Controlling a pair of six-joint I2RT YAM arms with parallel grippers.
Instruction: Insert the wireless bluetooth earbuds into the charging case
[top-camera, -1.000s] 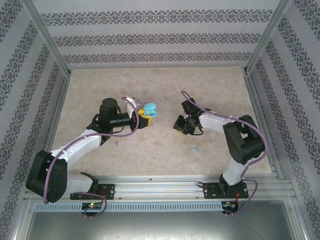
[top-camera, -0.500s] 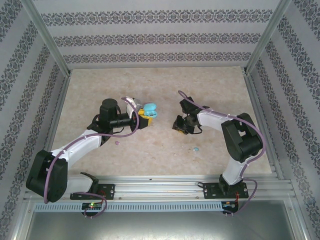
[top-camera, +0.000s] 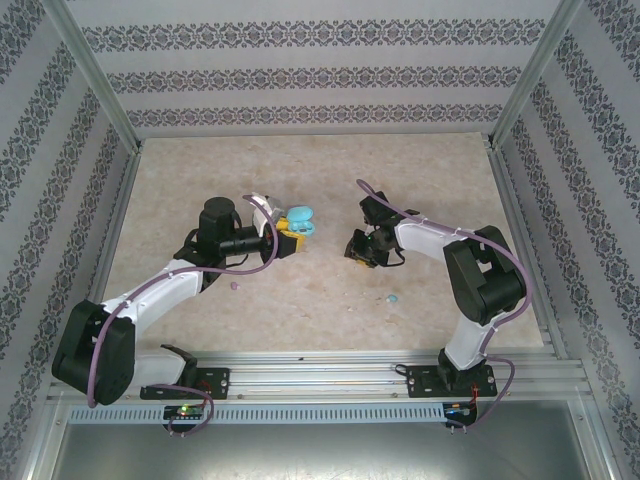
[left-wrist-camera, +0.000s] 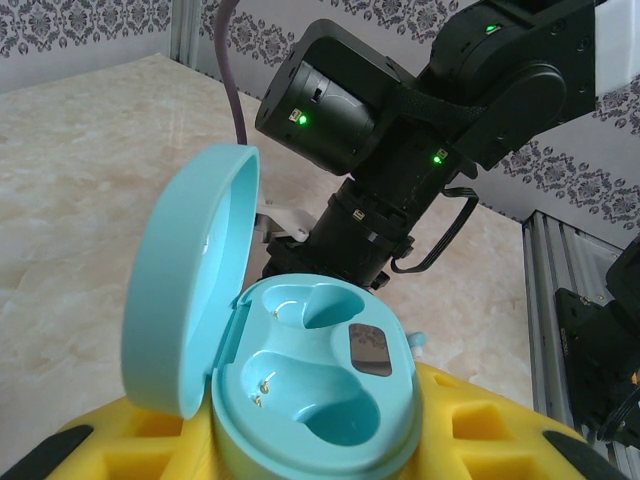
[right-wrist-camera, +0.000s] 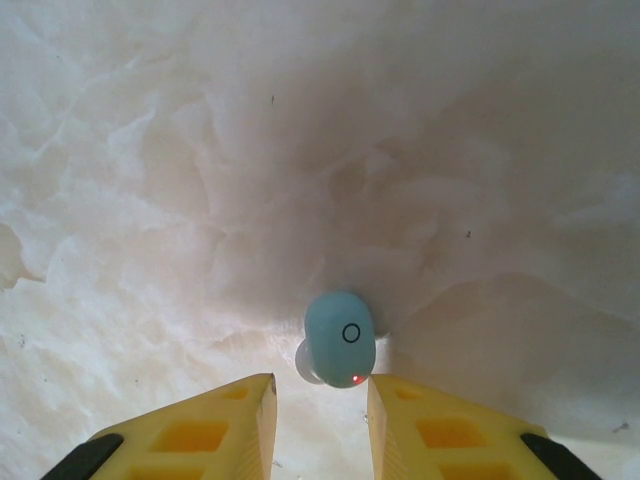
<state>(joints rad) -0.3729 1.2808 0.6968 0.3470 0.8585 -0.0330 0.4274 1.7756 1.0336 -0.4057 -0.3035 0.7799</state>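
Left fingers (left-wrist-camera: 480, 430) clamped on open blue case (left-wrist-camera: 320, 390), both wells empty. Right fingers (right-wrist-camera: 220, 420) parted, blue bud (right-wrist-camera: 340, 340) on worktop (right-wrist-camera: 150, 150) just past tips. Risk imo: closing off-centre flicks it away, tiny n slick.

place: lab robot cell | evidence: aluminium frame (top-camera: 330, 365), patterned wall panels (top-camera: 320, 80)
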